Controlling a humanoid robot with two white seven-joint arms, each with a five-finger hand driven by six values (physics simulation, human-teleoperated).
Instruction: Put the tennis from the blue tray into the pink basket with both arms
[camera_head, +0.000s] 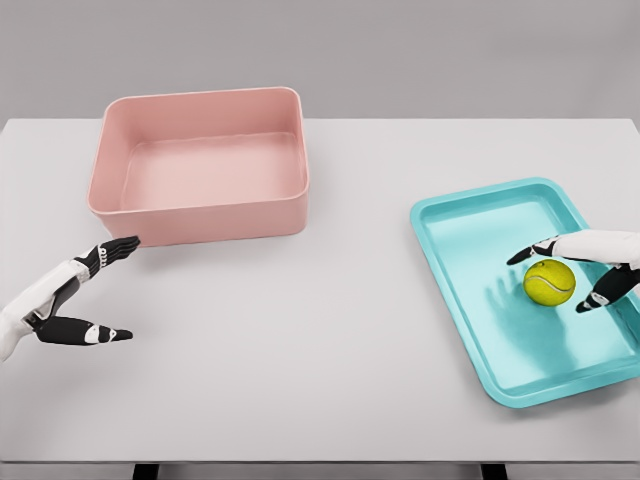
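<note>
A white bench (320, 330) carries a pink basket (200, 205) at the back left and a blue tray (470, 290) at the right, well apart from each other. The basket stands upright with its open top facing up and nothing visible inside. The tray lies flat, turned at a slight angle, its near right corner running out toward the picture's edge.

The tennis ball (549, 282) sits in the tray, toward its right side. The right hand (590, 262) comes in from the right edge and hangs over the ball, its dark-tipped fingers (528, 253) spread to either side of it: one reaches past the ball's upper left, another points down at its right. The fingers are loose around the ball and not closed on it; whether they touch it cannot be told. A faint shadow of the hand falls on the tray floor left of the ball.

The left hand (75, 295) shows at the lower left, over the bench just in front of the basket's near left corner, fingers apart and holding nothing.
</note>
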